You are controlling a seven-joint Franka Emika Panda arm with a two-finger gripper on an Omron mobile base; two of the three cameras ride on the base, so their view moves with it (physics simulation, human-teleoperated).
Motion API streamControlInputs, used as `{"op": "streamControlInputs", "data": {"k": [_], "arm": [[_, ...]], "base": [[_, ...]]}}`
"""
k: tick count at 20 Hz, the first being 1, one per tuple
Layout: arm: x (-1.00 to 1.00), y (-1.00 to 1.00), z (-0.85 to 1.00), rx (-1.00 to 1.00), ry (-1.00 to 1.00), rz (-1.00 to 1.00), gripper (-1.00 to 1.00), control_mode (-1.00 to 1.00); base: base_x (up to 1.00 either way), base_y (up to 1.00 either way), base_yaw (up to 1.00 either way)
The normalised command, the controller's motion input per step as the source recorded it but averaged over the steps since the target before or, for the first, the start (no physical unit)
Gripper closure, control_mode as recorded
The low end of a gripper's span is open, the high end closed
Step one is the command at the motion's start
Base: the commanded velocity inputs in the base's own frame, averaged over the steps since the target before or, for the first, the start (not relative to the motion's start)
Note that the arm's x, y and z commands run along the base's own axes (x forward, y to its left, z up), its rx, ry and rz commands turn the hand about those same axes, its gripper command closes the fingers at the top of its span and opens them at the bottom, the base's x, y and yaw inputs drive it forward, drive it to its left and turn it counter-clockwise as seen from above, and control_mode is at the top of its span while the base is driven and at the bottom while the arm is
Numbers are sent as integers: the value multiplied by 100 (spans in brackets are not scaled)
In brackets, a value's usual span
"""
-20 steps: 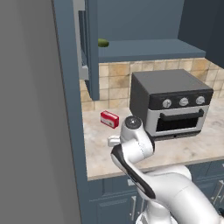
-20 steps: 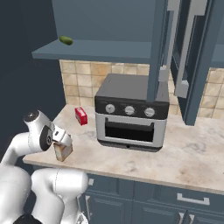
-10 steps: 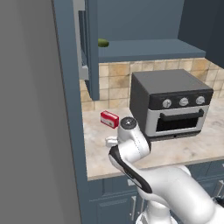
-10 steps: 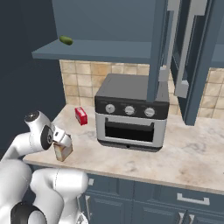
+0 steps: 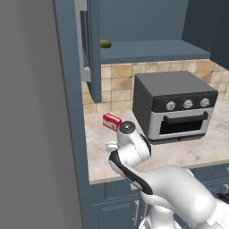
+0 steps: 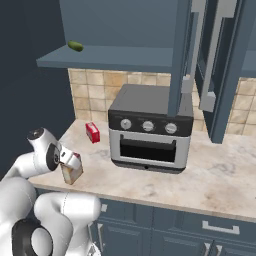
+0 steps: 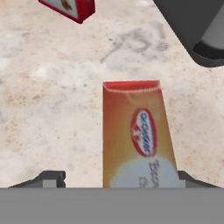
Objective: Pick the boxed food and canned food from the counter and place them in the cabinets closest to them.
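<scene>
The boxed food [image 6: 72, 173], a slim tan-orange carton with a red top edge and an oval logo, stands upright on the beige counter [image 6: 210, 180] near its front left corner. In the hand view the carton [image 7: 138, 140] rises between my two dark fingertips [image 7: 52, 177]. My gripper [image 7: 120, 177] is open, with a gap on the left side and the right tip close to the carton. From the right base view my gripper [image 6: 70, 161] sits just above the carton's top. The canned food is out of view. Above, the dark blue cabinet's shelf [image 6: 115, 57] is exposed beside an open door [image 6: 181, 55].
A black and silver toaster oven [image 6: 150, 135] stands right of the carton. A small flat red box [image 6: 92, 132] lies behind it near the tiled wall. A green item [image 6: 75, 46] rests on the cabinet shelf. A tall dark panel [image 5: 71, 134] bounds the counter's left end.
My wrist has shifted slightly to the left over the carton. The carton has not moved.
</scene>
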Motion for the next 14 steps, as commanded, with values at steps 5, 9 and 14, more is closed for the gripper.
{"op": "streamControlInputs", "data": {"k": [5,9,14], "arm": [[0,0,-2,0,0,0,100,-100],[0,0,0,0,0,0,100,-100],[0,0,6,0,0,0,100,-100]], "base": [[0,0,0],[0,0,0],[0,0,0]]}}
